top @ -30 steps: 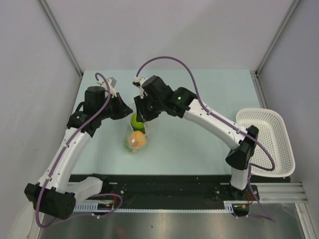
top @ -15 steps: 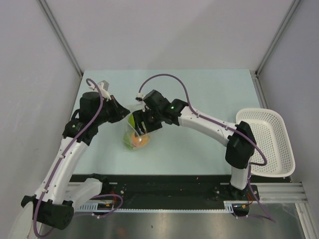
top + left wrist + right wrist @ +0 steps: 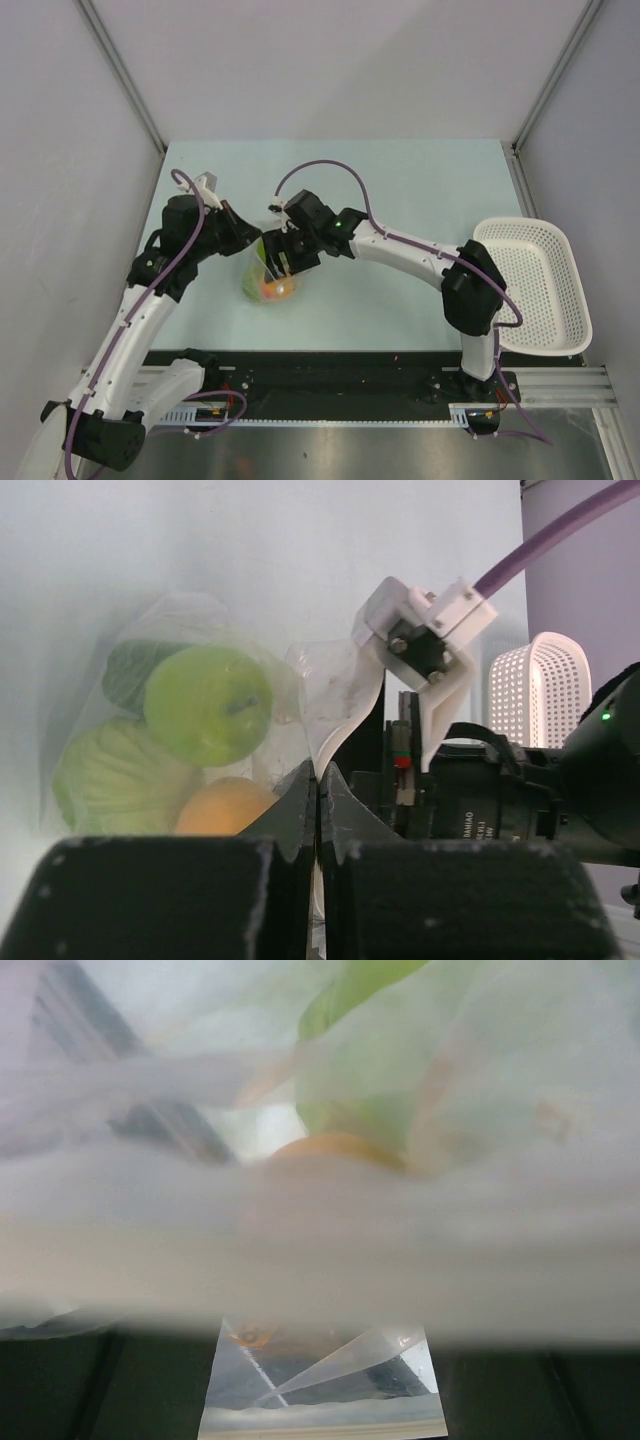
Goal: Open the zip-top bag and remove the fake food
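On the tabletop (image 3: 400,190) our left gripper (image 3: 317,785) is clenched on the zip-top bag (image 3: 262,283) lip; our right gripper (image 3: 281,264) is open, gripping nothing. All fake food (image 3: 207,704) sits inside; we judge removal not begun.

The bag (image 3: 262,272) is clear, crinkly plastic, bulging with four round pieces, all inside it and pressed together. In the left wrist view a smooth light green apple (image 3: 208,705) sits uppermost. A dark green fruit (image 3: 130,670) is tucked behind it, a ribbed lime fruit (image 3: 112,780) lies below, and an orange fruit (image 3: 222,808) sits just beside that. A loose flap of the bag's mouth stands up to the right. In the right wrist view blurred film fills the frame, orange and green showing through
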